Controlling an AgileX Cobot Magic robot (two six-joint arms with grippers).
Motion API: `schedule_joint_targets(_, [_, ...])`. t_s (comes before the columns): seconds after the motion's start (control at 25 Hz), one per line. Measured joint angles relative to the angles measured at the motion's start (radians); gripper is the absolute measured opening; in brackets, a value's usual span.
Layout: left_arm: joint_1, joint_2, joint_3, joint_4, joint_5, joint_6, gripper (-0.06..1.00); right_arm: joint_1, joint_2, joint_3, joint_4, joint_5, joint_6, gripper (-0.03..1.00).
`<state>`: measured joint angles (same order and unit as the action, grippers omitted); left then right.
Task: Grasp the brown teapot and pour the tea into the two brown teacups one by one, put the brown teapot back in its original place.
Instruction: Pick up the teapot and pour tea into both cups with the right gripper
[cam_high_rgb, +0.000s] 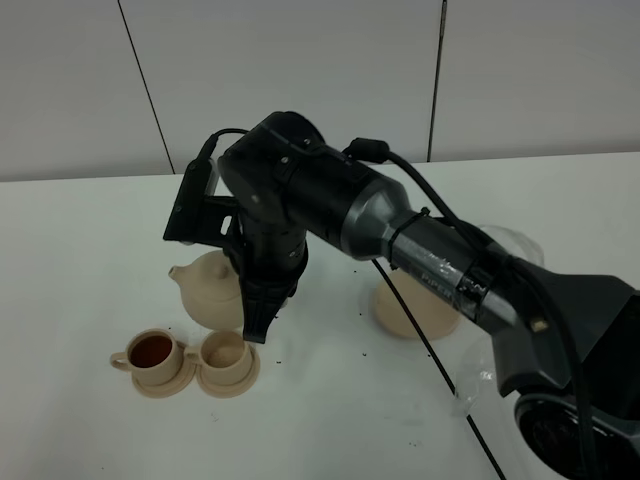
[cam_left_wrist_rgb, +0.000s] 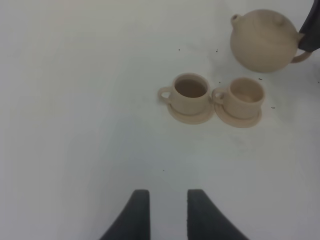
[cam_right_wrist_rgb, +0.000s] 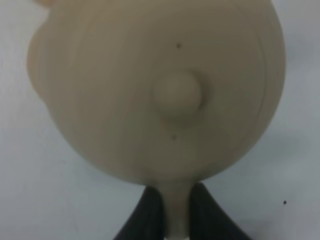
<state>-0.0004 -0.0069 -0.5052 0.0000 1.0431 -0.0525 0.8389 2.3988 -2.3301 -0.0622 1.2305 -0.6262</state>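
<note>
My right pincer (cam_right_wrist_rgb: 175, 212) is clenched on the loop handle (cam_right_wrist_rgb: 175, 200) of the teapot (cam_right_wrist_rgb: 150, 90), a finger on each side of the thin loop. The pot swells out just beyond them: squat, round, matte tan clay with a small lid knob (cam_right_wrist_rgb: 177, 95) on top. Its long axis runs from handle to short spout (cam_high_rgb: 178, 272), roughly along the row of two cups that stands just in front of it, with the spout towards the filled cup's end. The filled cup (cam_high_rgb: 153, 352) shows dark tea. The empty cup (cam_high_rgb: 224, 352), pale inside, stands beside it, their small saucers (cam_high_rgb: 228, 382) touching, and lies in front of the pot's belly, not under the spout. So I judge the coming pour needs the pot carried handle-ward along its own axis before I tip it. I cannot tell whether the pot is clear of the smooth white counter (cam_high_rgb: 80, 250). Farther back along my arm lies the wide flat saucer (cam_high_rgb: 415, 315), bare, where the pot belongs. My left pincer (cam_left_wrist_rgb: 167, 215) hangs released, well apart, grasping nothing; the right one is plainly the nearer.
</note>
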Motion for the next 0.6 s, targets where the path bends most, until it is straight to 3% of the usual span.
schedule_joint_targets(0.6, [0.0,0.0,0.0,0.0,0.0,0.0,0.25,-0.046,-0.095,0.216,-0.006,-0.002,0.002,0.1])
